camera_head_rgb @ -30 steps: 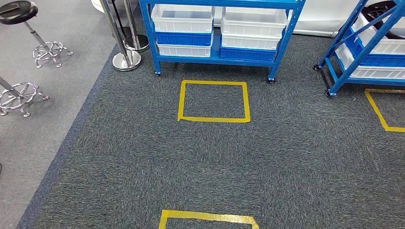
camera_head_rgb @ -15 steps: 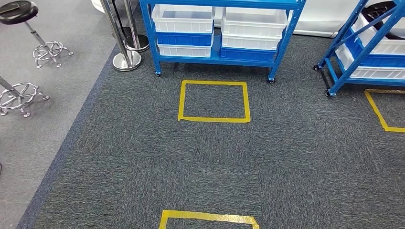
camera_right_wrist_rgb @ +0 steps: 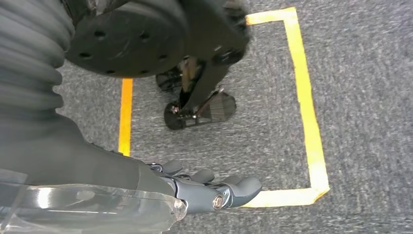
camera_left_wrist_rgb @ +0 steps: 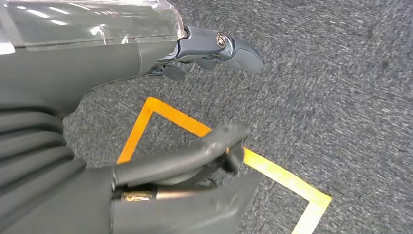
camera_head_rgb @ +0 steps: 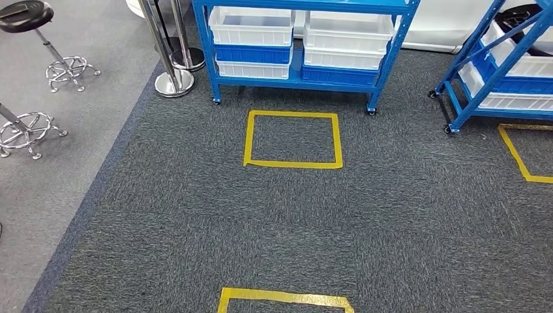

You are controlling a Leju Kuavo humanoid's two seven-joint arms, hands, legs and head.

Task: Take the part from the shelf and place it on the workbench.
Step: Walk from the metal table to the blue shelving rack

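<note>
A blue wheeled shelf (camera_head_rgb: 297,79) stands straight ahead across the carpet, holding white bins (camera_head_rgb: 251,25) and blue bins (camera_head_rgb: 253,53); what lies inside them is hidden from here. My left hand (camera_left_wrist_rgb: 214,48) hangs over the carpet above a yellow tape corner (camera_left_wrist_rgb: 160,109), fingers loose, holding nothing. My right hand (camera_right_wrist_rgb: 209,187) also hangs empty over a yellow tape line (camera_right_wrist_rgb: 302,78), thumb out and fingers apart.
A yellow tape square (camera_head_rgb: 292,163) marks the floor before the shelf, another tape square (camera_head_rgb: 287,297) lies at my feet. A second blue shelf (camera_head_rgb: 486,85) stands at the right. Chrome stanchion bases (camera_head_rgb: 173,83) and stools (camera_head_rgb: 23,127) stand at the left, the stools on lighter floor.
The head view has shifted very slightly; the shelf and the floor marks keep their places.
</note>
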